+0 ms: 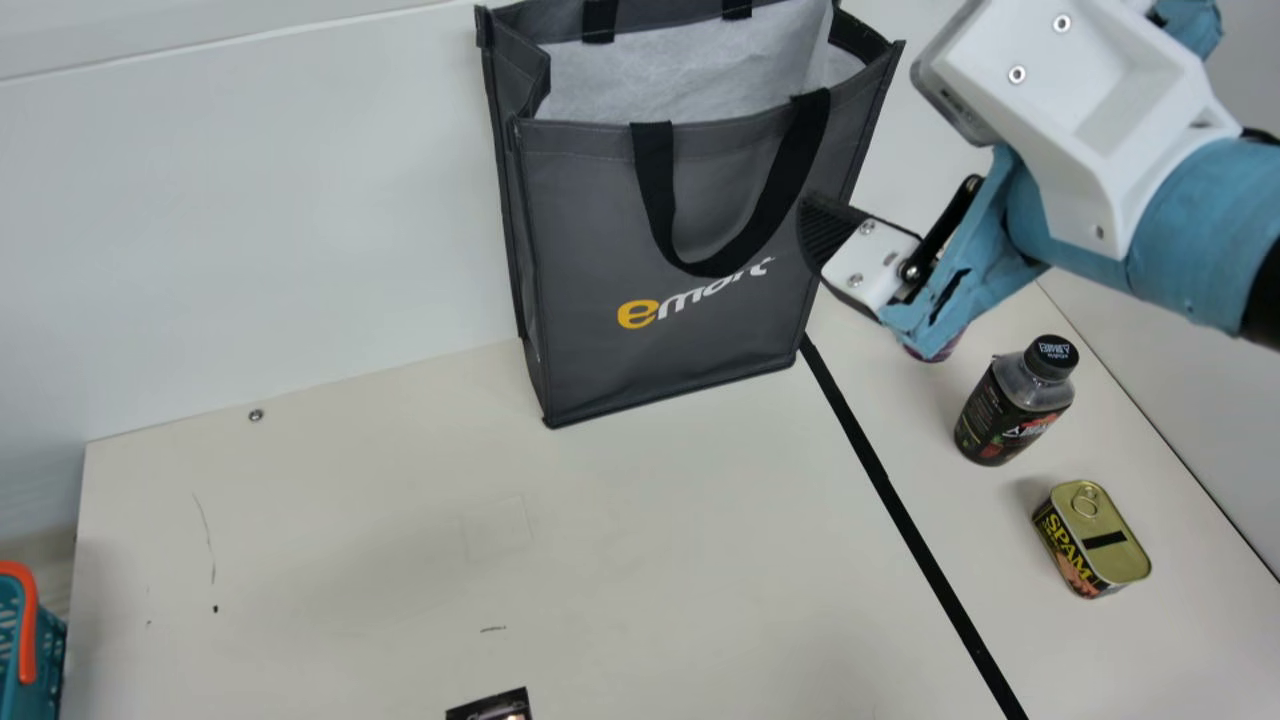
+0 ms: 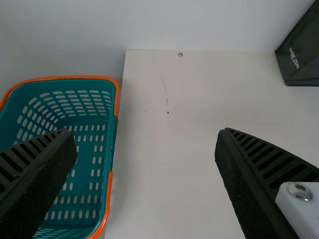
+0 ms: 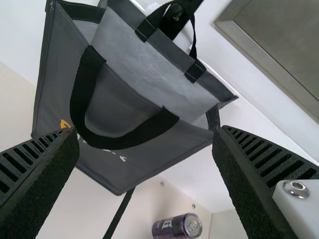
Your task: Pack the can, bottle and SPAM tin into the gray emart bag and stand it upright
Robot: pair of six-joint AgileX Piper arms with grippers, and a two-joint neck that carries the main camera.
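If going for the bag first, as seems likely, need to move toward nine from the right claw [image 3: 145, 133] in the main view. Best to use the right arm [image 1: 1170, 200], much nearer. Find the can near three o'clock in the whole main view, part hidden behind that arm. Seems to stand up with its long way pointing to the sky, so must pinch round its sides and might tip it over. See the right claw wide and empty, close to the gray emart bag [image 1: 680, 350]; cannot tell if touching. Find the bag upright just past twelve, top open. Look just past three for the bottle [image 1: 1010, 405], standing, and near four for the SPAM tin [image 1: 1095, 540], lid up. See the left claw [image 2: 144, 135] wide and empty too, by a green basket [image 2: 115, 94], in the left wrist view. Spot a black line [image 1: 896, 505] running down the cream table [image 1: 350, 580] toward five, a cut-off dark thing [image 1: 490, 708] near seven, and a plain white wall [image 1: 250, 200] behind.
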